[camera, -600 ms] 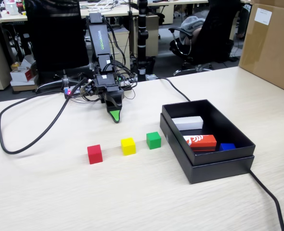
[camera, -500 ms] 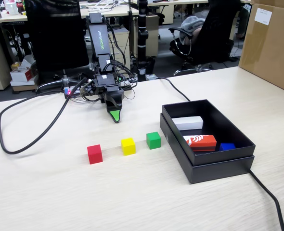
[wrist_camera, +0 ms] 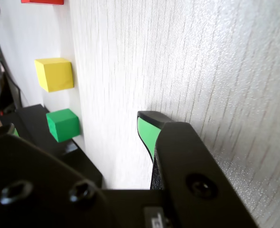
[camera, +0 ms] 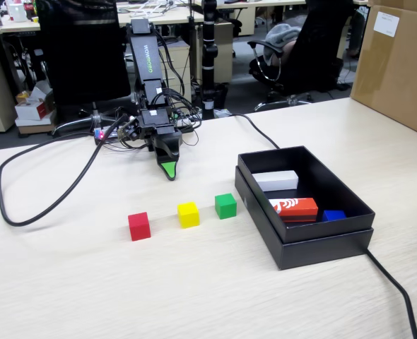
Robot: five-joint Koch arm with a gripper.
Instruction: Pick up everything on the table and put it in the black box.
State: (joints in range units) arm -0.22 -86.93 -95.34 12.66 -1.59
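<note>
Behind the pale wood-grain counter point(camera: 194, 282) lies an office with a dark floor point(camera: 237, 99). A black office chair point(camera: 81, 56) stands at the left, and another black chair point(camera: 314, 49) sits at the right with grey cloth on it. Desks point(camera: 10, 28) line the far side. A big brown carton point(camera: 399, 63) rests at the right edge. Small boxes point(camera: 35, 106) sit on the floor at left. Light is even and soft.

White lettering was printed lengthwise on the arm's upper segment point(camera: 143, 60) left of centre in the fixed view, too small to be read. White marks on the orange-red block point(camera: 294, 207) in the black box point(camera: 314, 244) were unreadable too.
</note>
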